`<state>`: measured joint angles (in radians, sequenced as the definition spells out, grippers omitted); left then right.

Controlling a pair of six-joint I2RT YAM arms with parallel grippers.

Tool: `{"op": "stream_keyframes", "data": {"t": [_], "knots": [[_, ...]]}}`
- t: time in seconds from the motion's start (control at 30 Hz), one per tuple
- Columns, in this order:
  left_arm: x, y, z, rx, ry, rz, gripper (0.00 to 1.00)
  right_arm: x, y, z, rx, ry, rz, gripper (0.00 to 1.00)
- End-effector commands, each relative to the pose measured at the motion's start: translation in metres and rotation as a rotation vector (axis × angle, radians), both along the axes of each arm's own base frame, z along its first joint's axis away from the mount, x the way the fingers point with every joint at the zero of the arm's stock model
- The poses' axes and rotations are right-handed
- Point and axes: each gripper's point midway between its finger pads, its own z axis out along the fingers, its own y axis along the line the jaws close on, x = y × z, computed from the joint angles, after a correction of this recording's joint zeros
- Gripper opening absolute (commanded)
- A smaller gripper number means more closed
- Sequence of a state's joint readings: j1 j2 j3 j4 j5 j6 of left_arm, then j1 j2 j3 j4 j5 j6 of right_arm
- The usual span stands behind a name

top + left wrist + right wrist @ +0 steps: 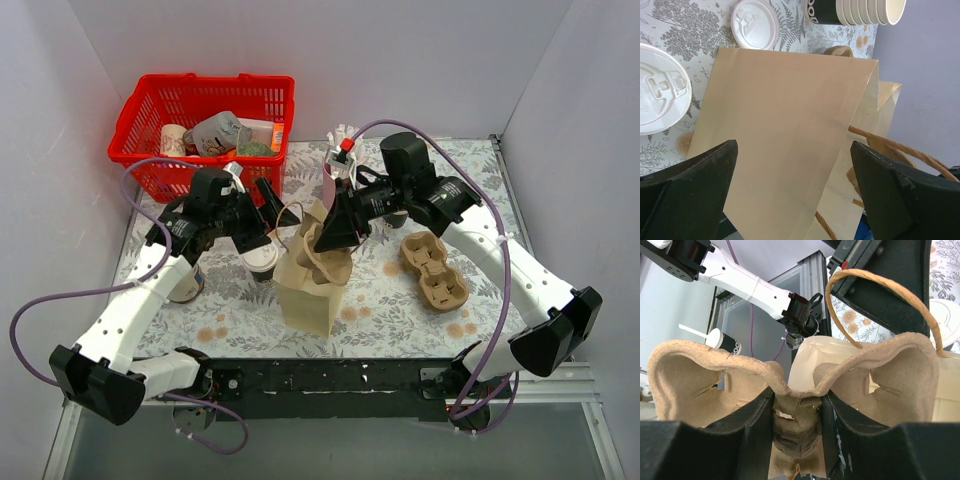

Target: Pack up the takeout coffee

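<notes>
The takeout coffee [262, 258], a dark cup with a white lid [660, 95], stands on the table just left of the tan paper bag [305, 295]. My left gripper [274, 203] hovers open above the bag's left side. In the left wrist view the bag's flat panel [785, 130] lies below that gripper [795, 185], and nothing is held. My right gripper [797, 415] is shut on the middle ridge of a moulded pulp cup carrier [715, 380]. It holds the carrier [325, 255] over the bag's open mouth.
A second pulp carrier [433, 270] lies right of the bag. A stack of cream cups in a dark cup [186, 284] stands behind and right of the bag, with a loose white lid [755, 22] near it. A red basket [140, 160] and a pink cup of sticks [342, 150] stand at the back.
</notes>
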<state>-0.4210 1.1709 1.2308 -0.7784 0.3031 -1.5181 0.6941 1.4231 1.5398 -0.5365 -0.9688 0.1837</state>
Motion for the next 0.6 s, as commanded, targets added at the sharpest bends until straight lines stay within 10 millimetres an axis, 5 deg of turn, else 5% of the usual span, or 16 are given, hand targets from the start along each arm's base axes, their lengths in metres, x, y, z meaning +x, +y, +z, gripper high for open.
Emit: {"op": "stream_keyframes", "data": {"t": [0.0, 0.3, 0.57], "knots": [[0.001, 0.019, 0.022, 0.032, -0.085, 0.080, 0.98, -0.001, 0.001, 0.018, 0.051, -0.066, 0.024, 0.45], [0.004, 0.036, 0.014, 0.105, -0.113, 0.142, 0.98, -0.009, -0.002, 0.026, 0.060, -0.045, 0.037, 0.45], [0.002, 0.031, 0.019, 0.063, -0.162, 0.115, 0.98, -0.017, -0.001, 0.041, 0.111, -0.075, 0.078, 0.45]]}}
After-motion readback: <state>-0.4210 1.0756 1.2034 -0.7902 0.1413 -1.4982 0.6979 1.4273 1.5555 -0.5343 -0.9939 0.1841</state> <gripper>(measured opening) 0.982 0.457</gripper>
